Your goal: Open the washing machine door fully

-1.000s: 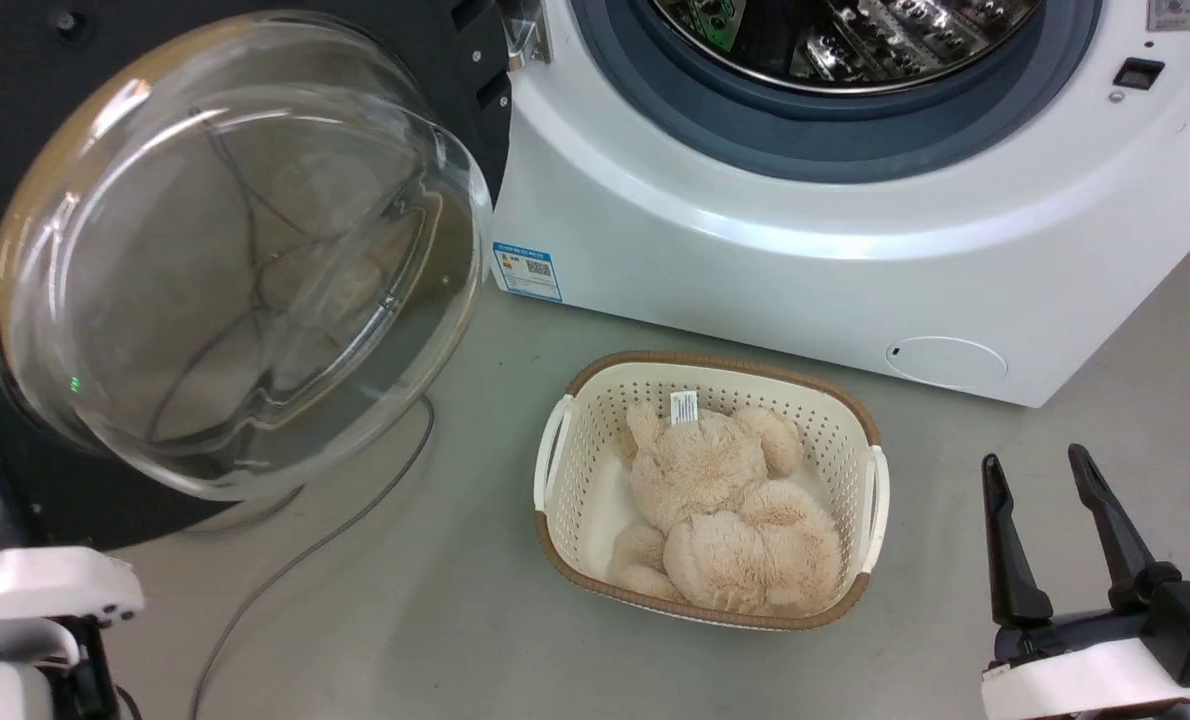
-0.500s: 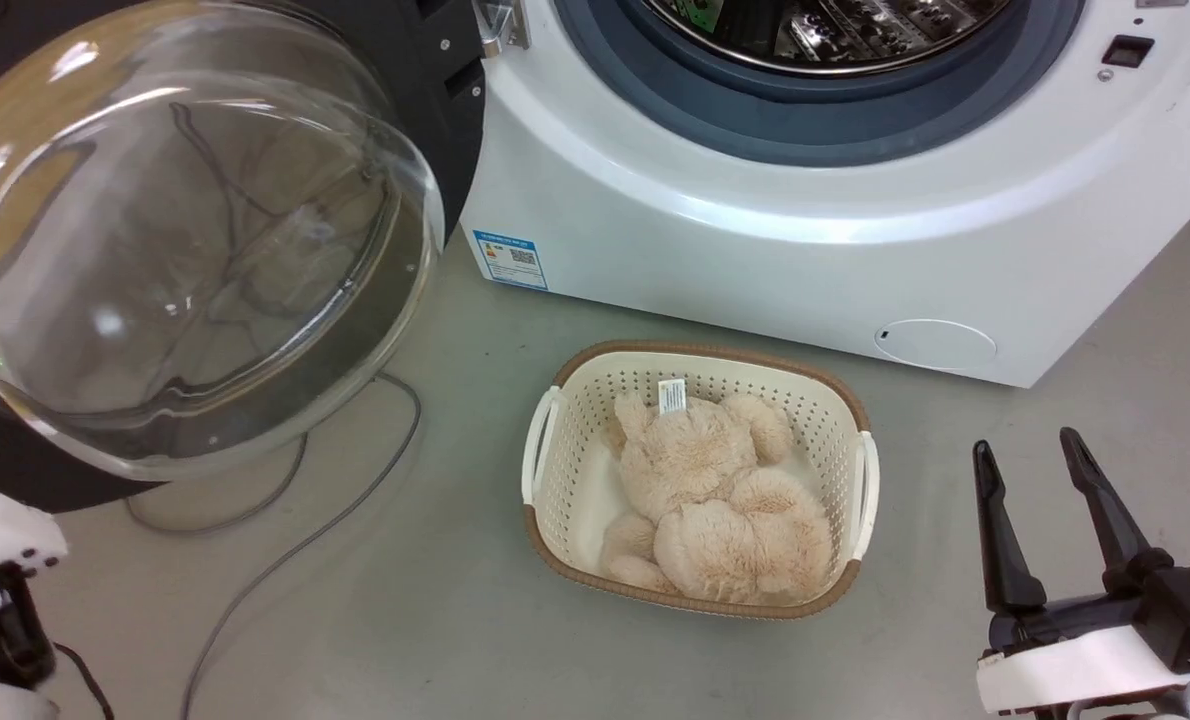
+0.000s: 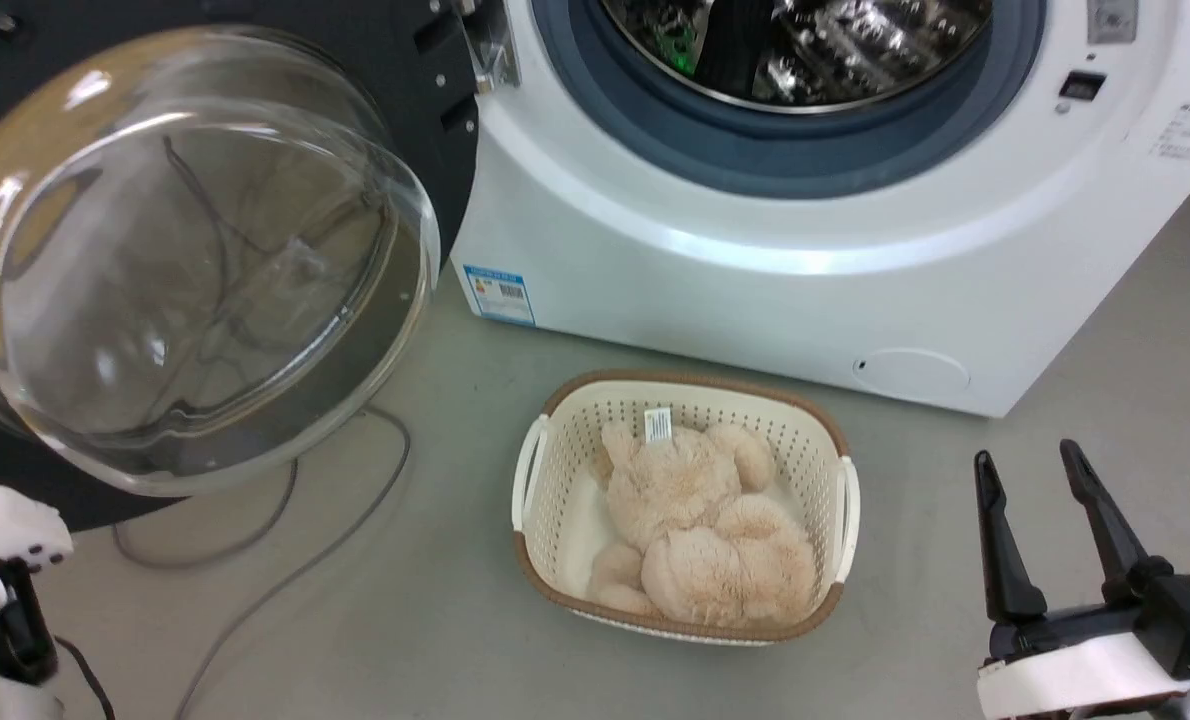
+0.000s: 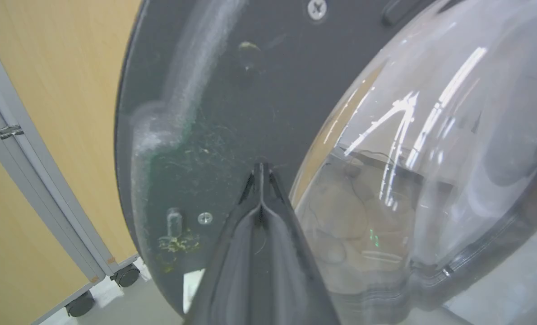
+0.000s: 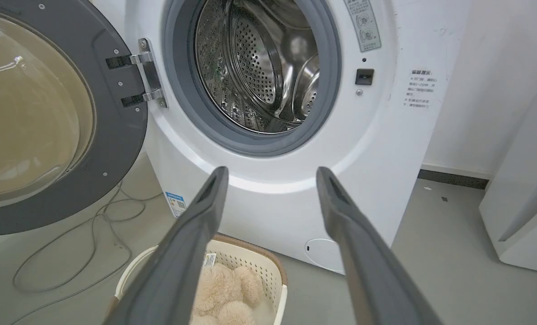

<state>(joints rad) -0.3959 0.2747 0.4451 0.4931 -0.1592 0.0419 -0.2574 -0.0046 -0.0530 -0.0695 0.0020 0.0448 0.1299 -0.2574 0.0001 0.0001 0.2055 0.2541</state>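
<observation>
The washing machine door (image 3: 435,120) hangs swung out to the left on its hinge (image 5: 144,72). Its clear glass bowl (image 3: 185,260) bulges toward me. The white washing machine (image 3: 755,270) shows its steel drum (image 5: 259,67) and grey-blue gasket (image 3: 785,150) uncovered. In the left wrist view my left gripper (image 4: 260,168) is shut, its tips at the door's black inner face (image 4: 205,90) beside the bowl. My left wrist (image 3: 5,535) sits low at the left edge, under the door. My right gripper (image 3: 1040,470) stands open and empty at the lower right, away from the machine.
A cream basket (image 3: 535,470) with a beige plush bear (image 3: 705,520) sits on the floor before the machine. Grey cables (image 3: 255,590) loop on the floor under the door. A wood-coloured panel on wheels (image 4: 47,90) stands behind the door. Another white appliance (image 5: 521,203) stands at the right.
The head camera has shifted. The door looks swung slightly further left from the machine. My left wrist has slid toward the left edge; the right gripper has stayed open in place.
</observation>
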